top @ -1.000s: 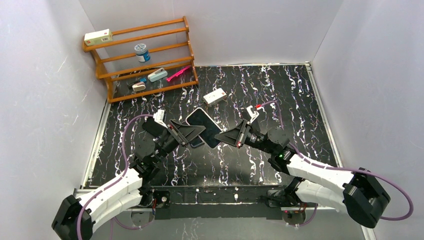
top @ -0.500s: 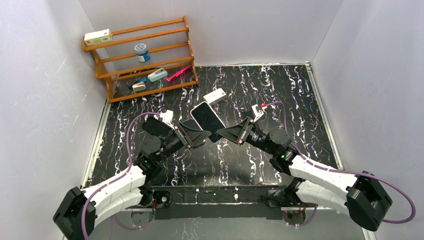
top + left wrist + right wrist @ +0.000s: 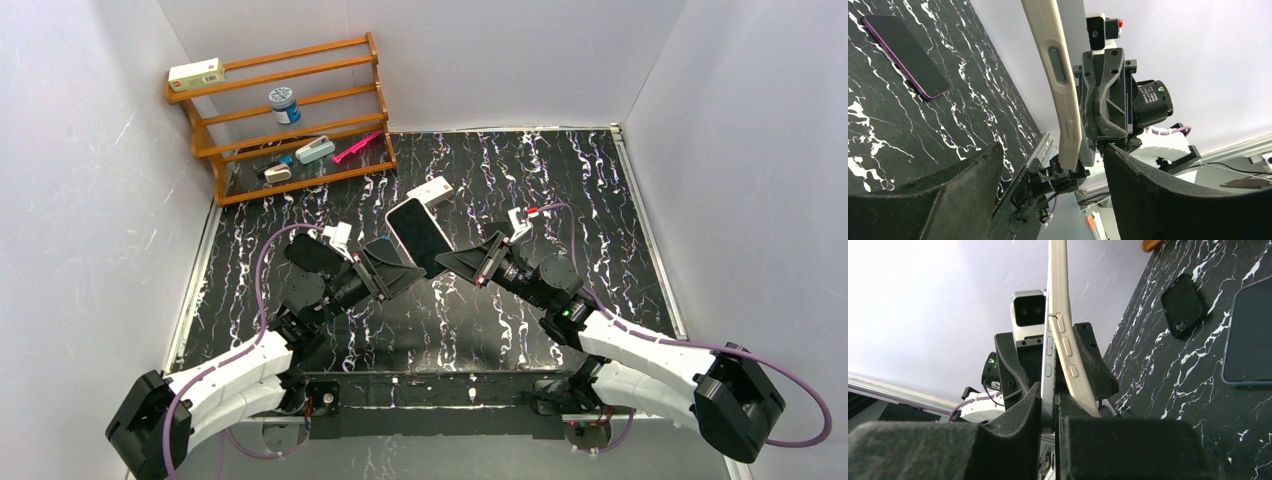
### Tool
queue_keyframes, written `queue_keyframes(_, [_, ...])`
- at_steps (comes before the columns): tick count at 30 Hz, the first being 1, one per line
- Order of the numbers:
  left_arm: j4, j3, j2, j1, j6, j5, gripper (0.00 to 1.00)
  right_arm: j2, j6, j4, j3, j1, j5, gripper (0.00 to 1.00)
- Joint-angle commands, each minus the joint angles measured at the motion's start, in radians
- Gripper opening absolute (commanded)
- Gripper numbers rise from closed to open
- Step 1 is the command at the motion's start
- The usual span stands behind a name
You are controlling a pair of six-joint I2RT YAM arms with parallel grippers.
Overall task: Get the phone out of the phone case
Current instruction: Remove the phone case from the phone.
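My right gripper (image 3: 447, 262) is shut on the near end of the phone (image 3: 418, 232) and holds it tilted above the table. In the right wrist view the phone's silver edge (image 3: 1048, 357) is pinched between my fingers. The cream phone case (image 3: 1068, 352) has peeled away from the phone at that end. My left gripper (image 3: 408, 272) is open just left of the phone. In the left wrist view its fingers (image 3: 963, 190) stand wide on either side of the case's cream edge (image 3: 1060, 85) without touching it.
A purple-edged phone (image 3: 905, 55) lies flat on the black marbled table. A black case (image 3: 1184, 304) and a dark phone (image 3: 1248, 340) also lie there. A white box (image 3: 430, 192) sits behind the held phone. A wooden rack (image 3: 285, 115) with small items stands at the back left.
My right gripper has carried the phone up and away toward the back. The left gripper has moved down a little and now stands apart from the phone.
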Motion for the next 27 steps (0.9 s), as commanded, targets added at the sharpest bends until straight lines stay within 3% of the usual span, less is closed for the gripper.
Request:
queue_keyframes(1, [0.030, 0.000, 0.003, -0.009, 0.037, 0.017, 0.69, -0.045, -0.022, 0.099, 0.086, -0.001, 0.045, 0.01])
queue_keyframes(8, [0.030, 0.000, 0.010, -0.011, 0.041, 0.018, 0.58, -0.057, -0.031, 0.086, 0.094, 0.000, 0.057, 0.01])
queue_keyframes(15, [0.029, 0.026, 0.046, -0.020, 0.052, 0.029, 0.54, -0.056, -0.021, 0.096, 0.083, 0.000, 0.052, 0.01])
queue_keyframes(22, [0.030, 0.021, 0.052, -0.025, 0.051, 0.018, 0.53, -0.056, -0.024, 0.096, 0.086, 0.000, 0.042, 0.01])
queue_keyframes(27, [0.031, 0.051, 0.058, -0.033, 0.055, 0.031, 0.60, -0.049, -0.013, 0.102, 0.078, 0.001, 0.030, 0.01])
